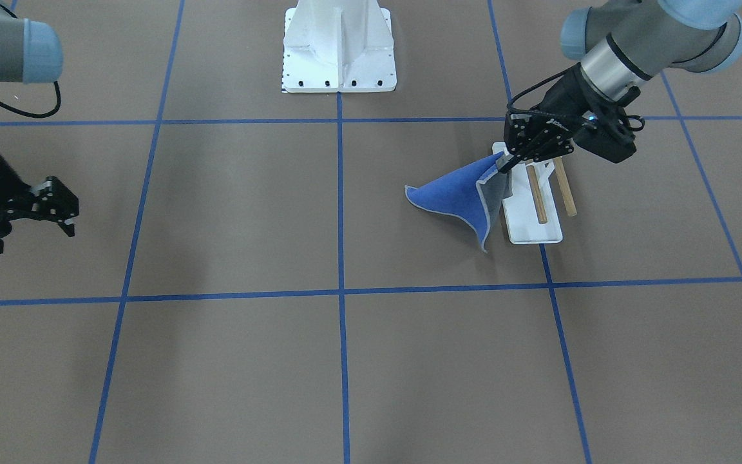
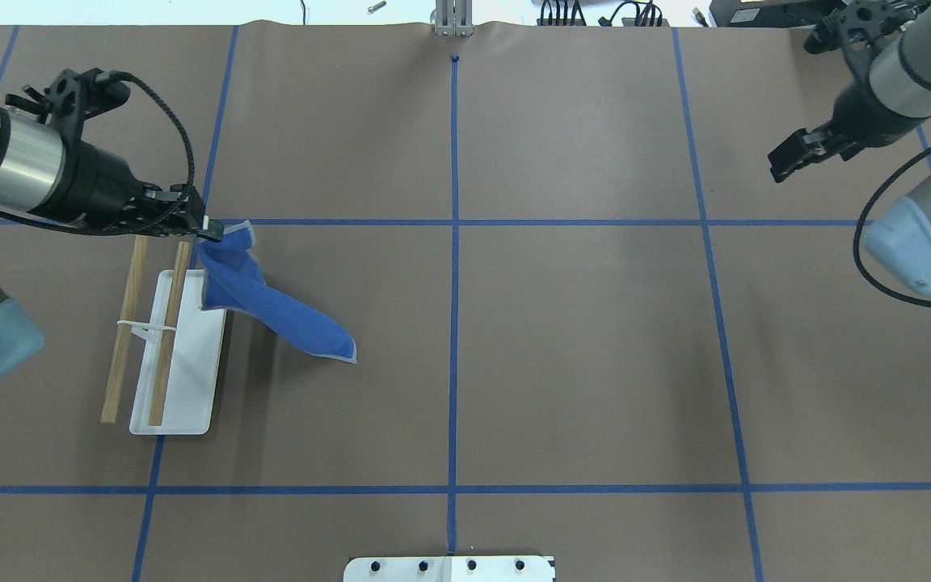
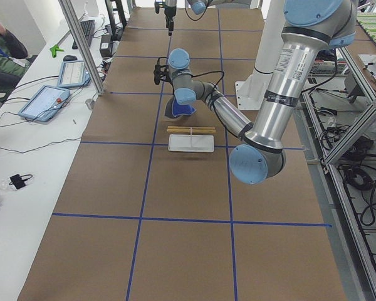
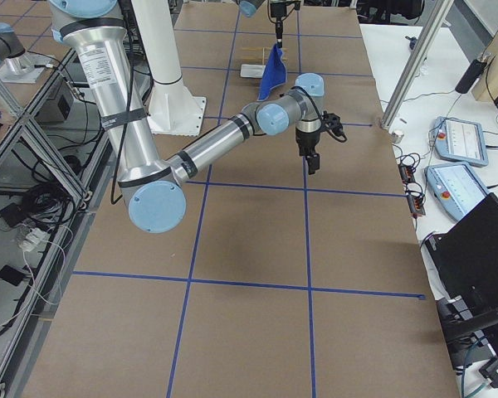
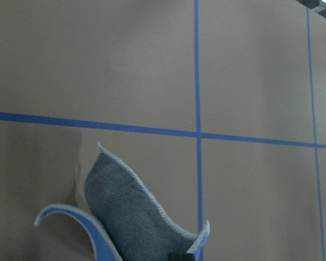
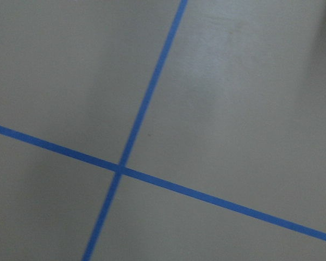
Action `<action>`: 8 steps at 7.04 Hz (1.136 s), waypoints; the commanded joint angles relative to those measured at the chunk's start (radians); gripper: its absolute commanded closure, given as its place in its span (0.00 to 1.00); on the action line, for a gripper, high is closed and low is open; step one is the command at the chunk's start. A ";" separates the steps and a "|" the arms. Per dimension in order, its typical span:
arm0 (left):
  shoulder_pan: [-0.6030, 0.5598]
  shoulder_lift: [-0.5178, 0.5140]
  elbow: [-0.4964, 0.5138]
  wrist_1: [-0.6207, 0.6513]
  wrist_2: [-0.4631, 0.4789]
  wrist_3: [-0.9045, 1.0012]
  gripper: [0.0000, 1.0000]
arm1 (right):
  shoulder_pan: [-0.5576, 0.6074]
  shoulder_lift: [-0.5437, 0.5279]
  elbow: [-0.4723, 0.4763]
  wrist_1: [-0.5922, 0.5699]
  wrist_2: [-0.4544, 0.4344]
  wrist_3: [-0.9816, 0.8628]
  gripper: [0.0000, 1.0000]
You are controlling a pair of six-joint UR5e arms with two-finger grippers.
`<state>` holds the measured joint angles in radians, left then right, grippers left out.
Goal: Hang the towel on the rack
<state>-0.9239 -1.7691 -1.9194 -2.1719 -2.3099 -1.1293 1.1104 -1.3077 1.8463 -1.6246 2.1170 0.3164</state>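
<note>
The towel (image 1: 451,196), blue with a grey back, hangs by one corner from my left gripper (image 1: 505,164), which is shut on it. Its lower part trails on the table beside the rack (image 1: 535,229). In the overhead view the left gripper (image 2: 211,234) is at the far end of the rack's two wooden dowels (image 2: 168,331), and the towel (image 2: 271,311) drapes to the right of the white base (image 2: 191,380). The left wrist view shows the towel's grey face (image 5: 130,217). My right gripper (image 1: 33,237) is open and empty, far from them; it also shows overhead (image 2: 789,158).
The white bolted robot pedestal (image 1: 339,64) stands at the middle of the robot's side of the table. Blue tape lines cross the brown table. The operators' tablets (image 3: 47,100) lie on a side bench beyond the table edge.
</note>
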 commanded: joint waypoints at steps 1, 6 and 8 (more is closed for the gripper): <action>-0.113 0.132 0.006 -0.002 -0.069 0.231 1.00 | 0.141 -0.114 -0.033 0.000 0.026 -0.283 0.00; -0.243 0.229 0.160 -0.012 -0.069 0.579 1.00 | 0.221 -0.123 -0.131 0.002 0.098 -0.367 0.00; -0.245 0.226 0.155 -0.019 -0.060 0.582 0.01 | 0.230 -0.139 -0.131 0.002 0.098 -0.365 0.00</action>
<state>-1.1665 -1.5422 -1.7647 -2.1876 -2.3732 -0.5505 1.3342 -1.4367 1.7154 -1.6237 2.2149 -0.0501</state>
